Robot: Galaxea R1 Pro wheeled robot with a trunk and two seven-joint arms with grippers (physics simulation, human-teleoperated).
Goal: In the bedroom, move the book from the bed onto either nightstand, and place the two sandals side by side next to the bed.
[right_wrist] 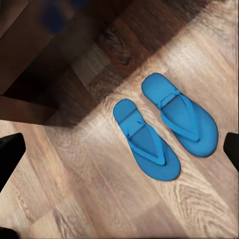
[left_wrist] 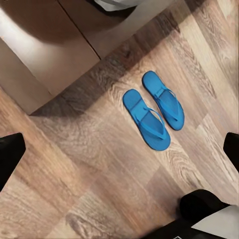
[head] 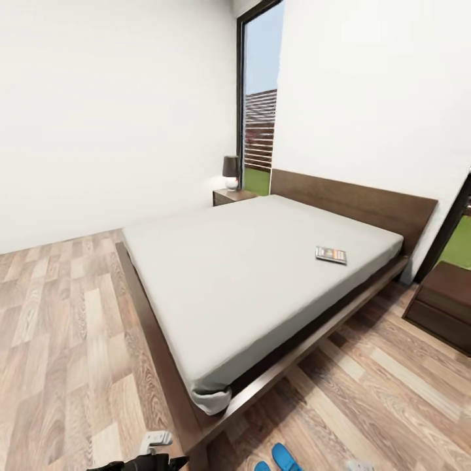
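The book lay flat on the grey mattress of the bed, toward the headboard side, and a nightstand with a small lamp stood at the far corner beside the window. The two sandals lay side by side on the wood floor, near the bed's foot corner. Both end effectors hung over the sandals, each with its dark fingertips wide apart and holding nothing.

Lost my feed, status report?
Both tools open, empty. Sandals side by side on floor by bed. Book on mattress, not moved yet. Nothing in the way.
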